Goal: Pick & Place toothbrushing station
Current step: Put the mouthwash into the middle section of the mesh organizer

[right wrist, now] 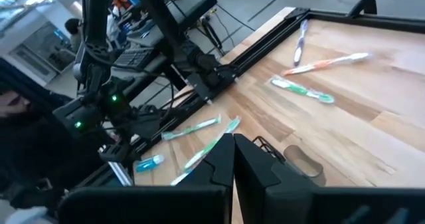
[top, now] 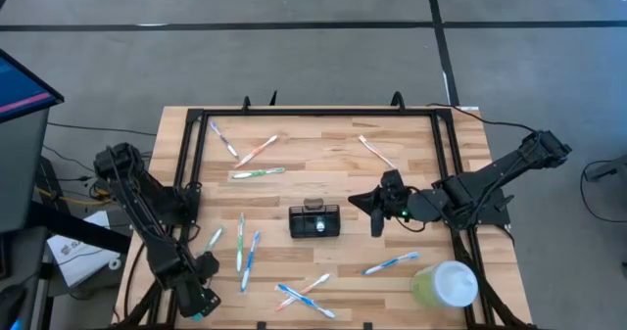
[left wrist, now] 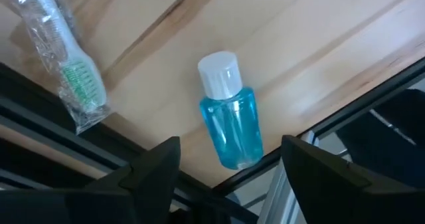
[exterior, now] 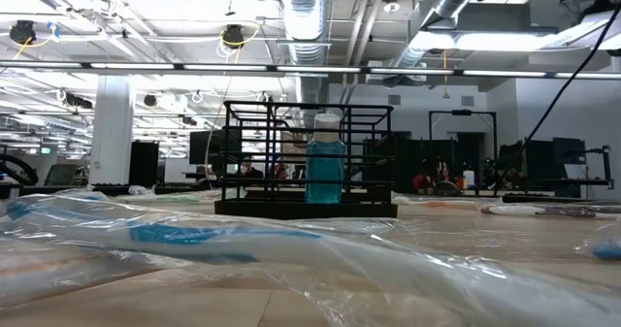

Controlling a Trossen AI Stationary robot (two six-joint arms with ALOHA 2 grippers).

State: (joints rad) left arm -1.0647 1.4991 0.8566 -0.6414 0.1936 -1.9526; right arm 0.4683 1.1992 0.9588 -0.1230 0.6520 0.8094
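Left gripper (left wrist: pixel 229 167) — fingers spread wide, empty, straddling a blue bottle (left wrist: pixel 228 121) just beyond their tips. Right gripper (right wrist: pixel 234 159) — fingers pressed together, empty; toothbrushing station (right wrist: pixel 299 163) just past its tips, ungrasped.

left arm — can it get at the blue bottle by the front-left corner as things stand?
Probably yes. The left gripper hangs right over the blue bottle with jaws open, the bottle lying between the fingers on bare table. A wrapped toothbrush lies off to one side.
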